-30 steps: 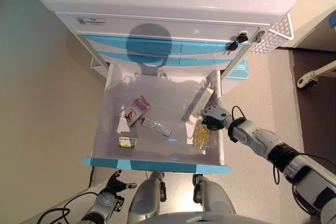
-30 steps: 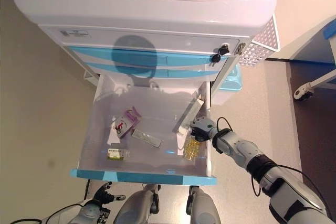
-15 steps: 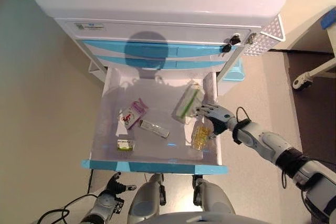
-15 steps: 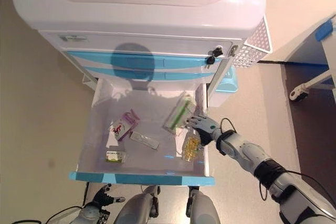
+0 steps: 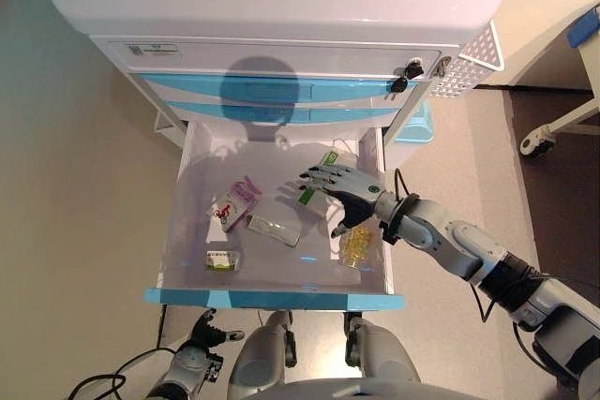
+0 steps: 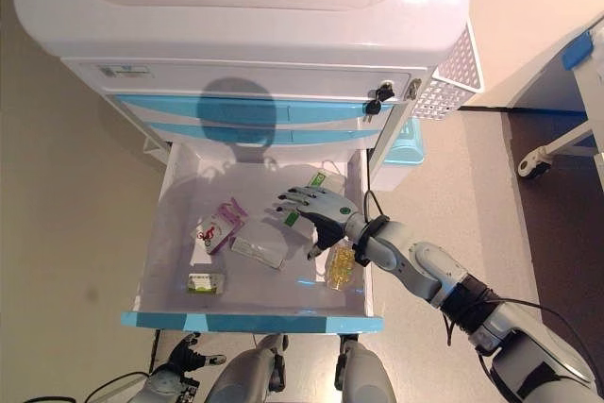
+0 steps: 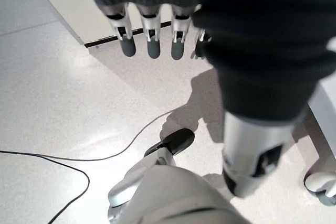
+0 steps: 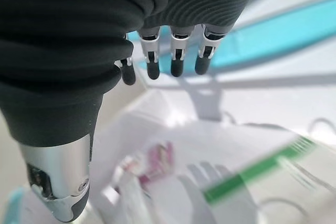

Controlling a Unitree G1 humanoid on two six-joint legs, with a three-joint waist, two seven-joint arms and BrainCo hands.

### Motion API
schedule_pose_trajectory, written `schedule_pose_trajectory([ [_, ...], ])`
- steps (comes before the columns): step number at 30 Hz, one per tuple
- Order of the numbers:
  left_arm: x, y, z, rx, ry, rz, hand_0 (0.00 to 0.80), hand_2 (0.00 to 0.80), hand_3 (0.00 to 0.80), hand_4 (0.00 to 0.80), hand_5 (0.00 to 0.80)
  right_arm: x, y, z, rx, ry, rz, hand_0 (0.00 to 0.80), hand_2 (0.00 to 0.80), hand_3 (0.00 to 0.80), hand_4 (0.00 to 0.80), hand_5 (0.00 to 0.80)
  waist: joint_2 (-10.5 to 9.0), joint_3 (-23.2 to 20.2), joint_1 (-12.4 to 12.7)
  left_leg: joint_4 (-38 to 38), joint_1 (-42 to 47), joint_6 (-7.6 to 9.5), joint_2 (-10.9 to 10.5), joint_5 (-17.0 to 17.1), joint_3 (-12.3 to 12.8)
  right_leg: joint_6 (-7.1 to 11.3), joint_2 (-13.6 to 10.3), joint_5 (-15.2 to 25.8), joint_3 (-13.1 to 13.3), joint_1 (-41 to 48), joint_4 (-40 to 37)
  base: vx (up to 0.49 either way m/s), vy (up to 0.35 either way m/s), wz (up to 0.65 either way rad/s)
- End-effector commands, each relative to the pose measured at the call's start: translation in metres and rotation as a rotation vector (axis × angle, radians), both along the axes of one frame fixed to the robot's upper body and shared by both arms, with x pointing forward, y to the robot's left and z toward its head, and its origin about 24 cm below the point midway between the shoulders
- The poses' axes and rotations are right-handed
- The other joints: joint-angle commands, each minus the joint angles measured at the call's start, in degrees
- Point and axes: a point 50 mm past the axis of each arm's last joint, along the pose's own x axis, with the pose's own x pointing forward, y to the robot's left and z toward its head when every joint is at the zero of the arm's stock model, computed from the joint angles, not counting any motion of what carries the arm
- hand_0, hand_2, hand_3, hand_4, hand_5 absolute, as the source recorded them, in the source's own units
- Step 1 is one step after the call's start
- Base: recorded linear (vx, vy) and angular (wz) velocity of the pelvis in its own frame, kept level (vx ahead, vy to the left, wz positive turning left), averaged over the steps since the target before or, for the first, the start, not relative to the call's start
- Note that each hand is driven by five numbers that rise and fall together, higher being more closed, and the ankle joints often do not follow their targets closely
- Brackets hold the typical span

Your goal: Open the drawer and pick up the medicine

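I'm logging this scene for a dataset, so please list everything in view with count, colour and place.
Medical cart: one, white with blue drawer fronts, at the top of the head views.
Open drawer: one, white inside with a blue front edge, pulled out toward the robot.
Pink packet: one, pink and white, left part of the drawer.
Clear flat packet: one, see-through, middle of the drawer.
Small green-labelled packet: one, near the front left of the drawer.
Bag of yellow capsules: one, front right of the drawer.
Green-striped packet: one, white and green, under the right hand's fingers.
Mesh basket: one, white, on the cart's right side.
Right hand: open, over the drawer.
Left hand: low, beside the floor.
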Motion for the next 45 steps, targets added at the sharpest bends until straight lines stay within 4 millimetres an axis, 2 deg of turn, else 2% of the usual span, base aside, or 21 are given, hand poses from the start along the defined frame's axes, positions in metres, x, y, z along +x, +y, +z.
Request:
schedule_pose_trajectory([
  [1, -0.003, 0.01, 0.0, 0.032, 0.016, 0.038, 0.0, 0.0, 0.0, 0.0, 0.0, -0.011, 0.018, 0.033, 0.094, -0.05, 0.139, 0.0, 0.0, 0.0, 0.0, 0.0, -3.33, -0.46, 1.08, 1.1, -0.49, -0.56, -2.41, -2.89, -1.35, 1.28, -0.28, 5.11, 1.03, -4.36, 0.22, 0.0, 0.0, 0.0],
  [4, -0.005, 0.012, 0.0, 0.035, 0.02, 0.043, 0.0, 0.0, 0.0, 0.0, 0.0, -0.013, 0.018, 0.033, 0.088, -0.029, 0.155, 0.0, 0.0, 0.0, 0.0, 0.0, -3.42, -0.36, 1.11, 1.07, -0.54, -0.61, -2.35, -2.85, -1.36, 1.22, -0.3, 5.12, 0.91, -4.36, 0.23, 0.0, 0.0, 0.0],
  [8, -0.006, 0.011, -0.001, 0.032, 0.027, 0.034, 0.0, 0.0, 0.0, 0.0, 0.0, -0.014, 0.022, 0.017, 0.004, 0.041, 0.18, 0.0, 0.0, 0.0, 0.0, 0.0, -3.45, -0.26, 1.42, 1.06, -0.55, -0.66, -2.35, -2.82, -1.49, 1.15, -0.2, 5.0, 0.84, -4.4, 0.33, 0.0, 0.0, 0.0],
  [18, -0.003, 0.009, -0.001, 0.027, 0.021, 0.023, 0.0, 0.0, 0.0, 0.0, 0.0, -0.004, 0.004, -0.052, -0.22, 0.161, 0.065, 0.0, 0.0, 0.0, 0.0, 0.0, -3.15, 0.33, 1.55, 0.86, -0.58, -0.78, -2.29, -2.78, -1.71, 1.25, -0.3, 4.81, 0.64, -4.47, 0.49, 0.0, 0.0, 0.0],
  [20, -0.003, 0.008, -0.001, 0.026, 0.02, 0.022, 0.0, 0.0, 0.0, 0.0, 0.0, -0.003, 0.003, -0.057, -0.24, 0.164, 0.059, 0.0, 0.0, 0.0, 0.0, 0.0, -3.1, 0.36, 1.53, 0.86, -0.58, -0.78, -2.28, -2.79, -1.75, 1.26, -0.3, 4.78, 0.67, -4.48, 0.52, 0.0, 0.0, 0.0],
  [24, -0.002, 0.005, -0.001, 0.02, 0.02, 0.003, 0.0, 0.0, 0.0, 0.0, 0.0, -0.003, -0.002, -0.085, -0.386, 0.19, 0.059, 0.0, 0.0, 0.0, 0.0, 0.0, -2.96, 0.33, 1.82, 0.78, -0.64, -0.79, -2.36, -2.87, -1.83, 1.27, -0.24, 4.68, 0.62, -4.62, 0.48, 0.0, 0.0, 0.0],
  [29, -0.002, 0.001, -0.002, 0.008, 0.024, -0.018, 0.0, 0.0, 0.0, 0.0, 0.0, -0.001, -0.005, -0.104, -0.541, 0.164, 0.089, 0.0, 0.0, 0.0, 0.0, 0.0, -2.63, 0.2, 2.06, 0.73, -0.76, -0.83, -2.42, -2.89, -1.95, 1.24, -0.29, 4.67, 0.59, -4.64, 0.31, 0.0, 0.0, 0.0],
  [38, 0.0, -0.001, -0.002, -0.005, 0.022, -0.039, 0.0, 0.0, 0.0, 0.0, 0.0, 0.001, -0.012, -0.114, -0.763, 0.082, 0.181, 0.0, 0.0, 0.0, 0.0, 0.0, -2.18, 0.09, 2.73, 0.5, -1.25, -0.83, -2.65, -2.82, -2.67, 1.28, -0.42, 4.55, 0.36, -5.06, 0.2, 0.0, 0.0, 0.0],
  [45, 0.002, -0.001, -0.001, -0.011, 0.014, -0.032, 0.0, 0.0, 0.0, 0.0, 0.0, -0.004, -0.004, -0.103, -0.8, 0.044, 0.271, 0.0, 0.0, 0.0, 0.0, 0.0, -1.97, 0.66, 2.8, 0.43, -1.64, -0.89, -2.69, -2.6, -2.76, 1.29, -0.46, 4.6, 0.26, -5.54, 0.45, -0.001, 0.0, 0.0],
])
